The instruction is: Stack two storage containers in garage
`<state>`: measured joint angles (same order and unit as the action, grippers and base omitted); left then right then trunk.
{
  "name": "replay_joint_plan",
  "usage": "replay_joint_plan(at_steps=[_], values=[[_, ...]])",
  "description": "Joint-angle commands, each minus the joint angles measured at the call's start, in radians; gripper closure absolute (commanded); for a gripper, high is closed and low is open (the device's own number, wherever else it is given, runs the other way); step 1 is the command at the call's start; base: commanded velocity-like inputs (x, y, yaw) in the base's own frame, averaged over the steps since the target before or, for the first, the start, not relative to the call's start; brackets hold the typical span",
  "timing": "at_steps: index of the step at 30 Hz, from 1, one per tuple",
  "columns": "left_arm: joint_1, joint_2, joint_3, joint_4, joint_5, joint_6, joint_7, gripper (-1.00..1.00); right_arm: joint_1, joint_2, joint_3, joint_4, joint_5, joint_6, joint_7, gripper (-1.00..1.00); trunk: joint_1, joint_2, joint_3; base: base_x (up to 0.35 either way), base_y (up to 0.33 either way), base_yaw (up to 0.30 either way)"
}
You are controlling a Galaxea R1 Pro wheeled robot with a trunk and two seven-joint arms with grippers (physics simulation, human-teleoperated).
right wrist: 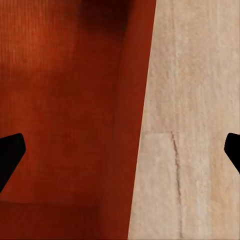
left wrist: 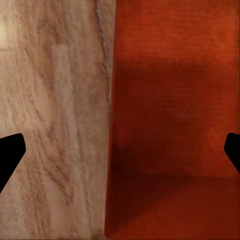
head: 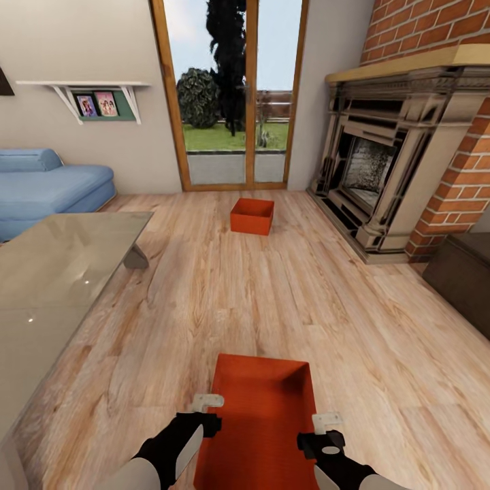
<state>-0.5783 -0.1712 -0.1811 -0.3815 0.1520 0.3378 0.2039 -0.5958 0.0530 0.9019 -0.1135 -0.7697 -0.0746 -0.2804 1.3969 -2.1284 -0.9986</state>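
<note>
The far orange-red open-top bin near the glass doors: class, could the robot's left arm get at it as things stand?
Probably not: the far bin sits well beyond the left gripper, which hangs open over the near bin's wall.

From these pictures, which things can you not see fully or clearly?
- Near bin: head view, its near end is cut off by the bottom edge and partly covered by both arms.
- Far bin: head view, its inside floor is hidden by its front wall.
- Shelf photos: head view, too small to make out.
- Dark chest: head view, cut off by the right edge.
</note>
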Motion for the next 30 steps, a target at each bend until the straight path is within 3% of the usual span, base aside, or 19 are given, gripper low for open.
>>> replay_joint_plan(at_steps=[1,17,30], values=[[0.000,0.001,-0.009,-0.002,0.011,0.005,0.008,-1.00,-0.001,0.000,0.008,0.000,-0.011,-0.004,-0.003,-1.00,0.004,-0.008,-0.004,0.000,0.000,0.000],[0.000,0.001,-0.008,-0.002,0.011,0.006,0.008,-1.00,-0.001,-0.001,0.008,0.000,-0.011,-0.005,-0.003,-1.00,0.065,-0.120,-0.054,0.000,0.000,0.000],[0.000,0.000,-0.008,-0.009,0.011,0.004,0.011,-1.00,-0.001,-0.002,0.008,0.000,-0.011,-0.005,-0.001,-1.00,0.069,-0.127,-0.057,0.000,0.000,0.000]])
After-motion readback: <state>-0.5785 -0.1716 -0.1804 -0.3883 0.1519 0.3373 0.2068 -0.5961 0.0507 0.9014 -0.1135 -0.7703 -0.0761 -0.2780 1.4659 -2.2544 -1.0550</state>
